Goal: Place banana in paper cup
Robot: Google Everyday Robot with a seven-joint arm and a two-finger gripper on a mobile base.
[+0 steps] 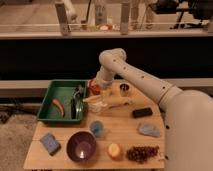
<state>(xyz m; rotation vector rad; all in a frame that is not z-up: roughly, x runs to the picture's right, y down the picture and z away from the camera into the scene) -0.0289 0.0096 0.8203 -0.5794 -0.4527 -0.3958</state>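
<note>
Camera view. Risk, as judged: the banana [116, 102] is long and curved, so an off-centre grip may let it pivot free, or it may topple the small cup [97, 128]. It lies on the table [125, 131], just right of the green tray [50, 114]. The tool [102, 94] hangs over its left end. I cannot tell whether the tool is spread or pressed together, or whether it touches the banana.
</note>
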